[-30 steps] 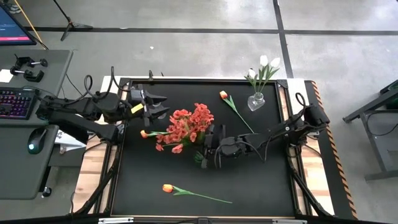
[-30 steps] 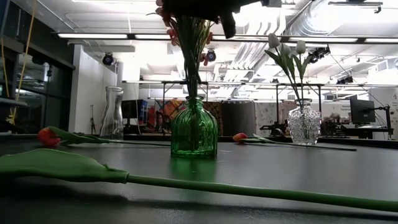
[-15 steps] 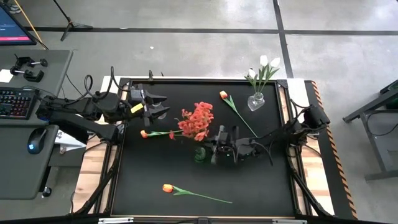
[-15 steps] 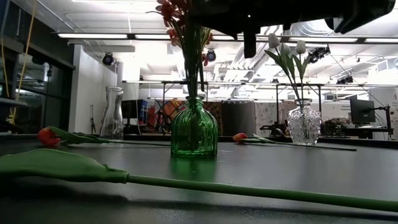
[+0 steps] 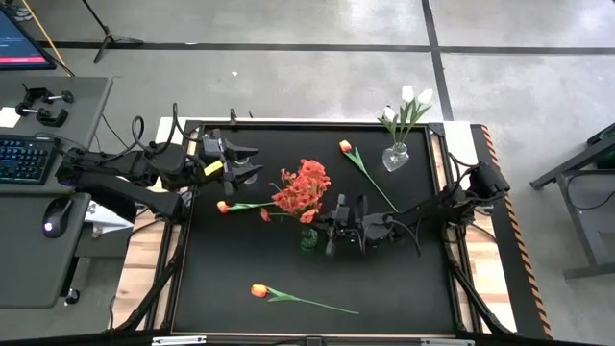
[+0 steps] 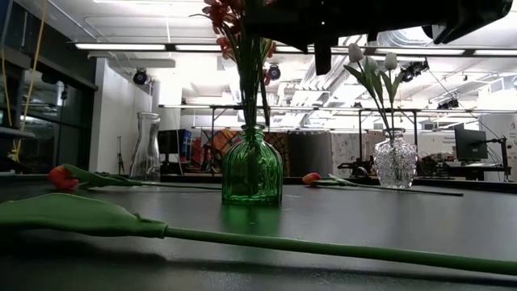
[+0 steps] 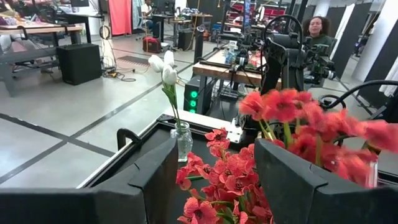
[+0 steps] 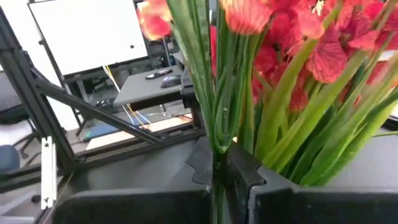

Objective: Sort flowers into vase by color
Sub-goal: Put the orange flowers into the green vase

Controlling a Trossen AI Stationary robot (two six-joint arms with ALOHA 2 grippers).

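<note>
A bunch of red-orange flowers (image 5: pixel 304 186) stands with its stems in a green glass vase (image 6: pixel 252 172) mid-table. My right gripper (image 5: pixel 327 231) reaches in from the right at the vase's side, shut on the stems. White tulips (image 5: pixel 411 100) stand in a clear vase (image 5: pixel 396 156) at the far right. Three orange tulips lie flat on the table: one far right (image 5: pixel 344 146), one left of the bunch (image 5: pixel 223 206), one near the front (image 5: pixel 258 290). My left gripper (image 5: pixel 252 163) waits open at the far left, above the table, holding nothing. My right gripper pinches the bunch's green stems (image 8: pixel 219 127) between its two fingers, below the blossoms and above the vase's neck. The fingers come in level from the table's right and lie across the stems. The bunch stands nearly upright, its lower stems inside the green vase (image 5: pixel 307 240).
An empty clear vase (image 6: pixel 145 145) stands at the table's far left in the low view. The front tulip's long stem (image 5: pixel 317 304) runs across the near part of the table. Dark matting (image 5: pixel 404 279) lies bare at the near right.
My right gripper has sunk and tipped level, still shut on the stems. The bunch, which spread wider toward the table's left, has drawn closer together in the green vase. Over the last half second nothing moved.
</note>
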